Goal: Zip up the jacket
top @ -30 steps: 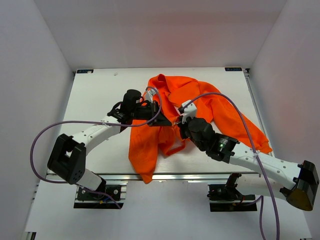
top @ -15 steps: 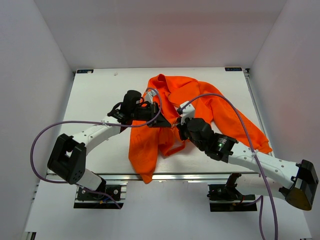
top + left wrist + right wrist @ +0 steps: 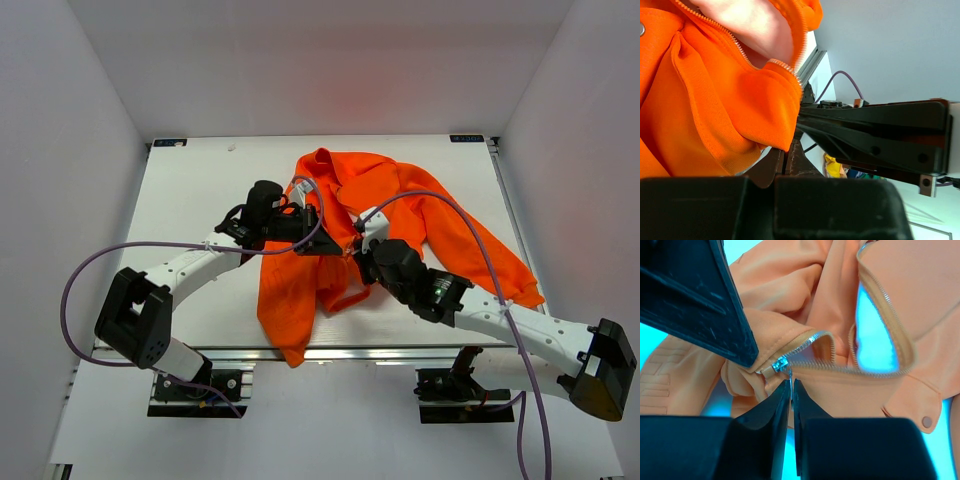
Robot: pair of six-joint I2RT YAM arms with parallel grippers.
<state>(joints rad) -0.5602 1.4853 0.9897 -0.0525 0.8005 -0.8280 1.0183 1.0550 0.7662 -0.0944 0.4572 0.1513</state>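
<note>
The orange jacket (image 3: pixel 400 215) lies crumpled on the white table, its front open and its pale zipper (image 3: pixel 875 315) curving apart. My left gripper (image 3: pixel 322 243) is shut on the jacket's bottom hem beside the zipper end; the left wrist view shows orange fabric (image 3: pixel 740 115) pinched between its jaws (image 3: pixel 785 159). My right gripper (image 3: pixel 352 248) sits right next to it, shut on the thin metal pull tab hanging from the silver zipper slider (image 3: pixel 779 363) at the base of the zipper. In the right wrist view its jaws (image 3: pixel 791 390) close on that tab.
The jacket hangs over the table's near edge (image 3: pixel 290 350). The left gripper's black finger (image 3: pixel 700 295) crowds the right wrist view, touching the hem beside the slider. A snap button (image 3: pixel 927 421) sits on a flap at the right. White walls enclose the table.
My right arm has sunk slightly lower, still holding the pull tab. The left gripper and the jacket have barely moved.
</note>
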